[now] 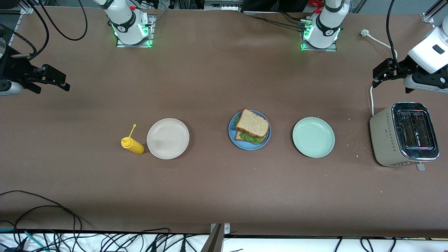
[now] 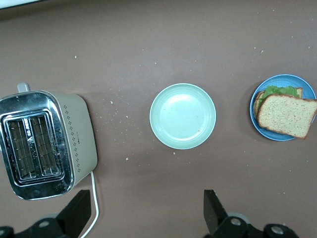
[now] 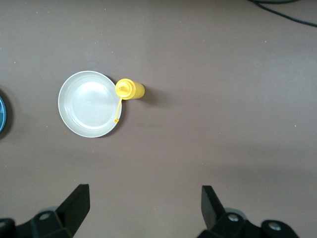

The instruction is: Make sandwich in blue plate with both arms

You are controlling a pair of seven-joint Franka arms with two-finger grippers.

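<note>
We see the sandwich (image 1: 252, 126) on the blue plate (image 1: 249, 145), well apart from our left gripper (image 1: 379, 75) and right gripper (image 1: 57, 81), both released and empty.

Both arms are drawn back to the two ends of the tabletop and wait. The right arm rises from its base at the upper left of the front view, and its wrist shows at the left edge of that frame. The right gripper (image 1: 59, 81) hangs above bare tabletop, its jaws spread wide and holding nothing; its own wrist view shows both black fingers (image 3: 74, 203) well apart. The left arm rises from its base at the upper right, its white forearm entering at the right edge. The left gripper (image 1: 379, 75) hangs in the air, jaws wide and empty.
</note>
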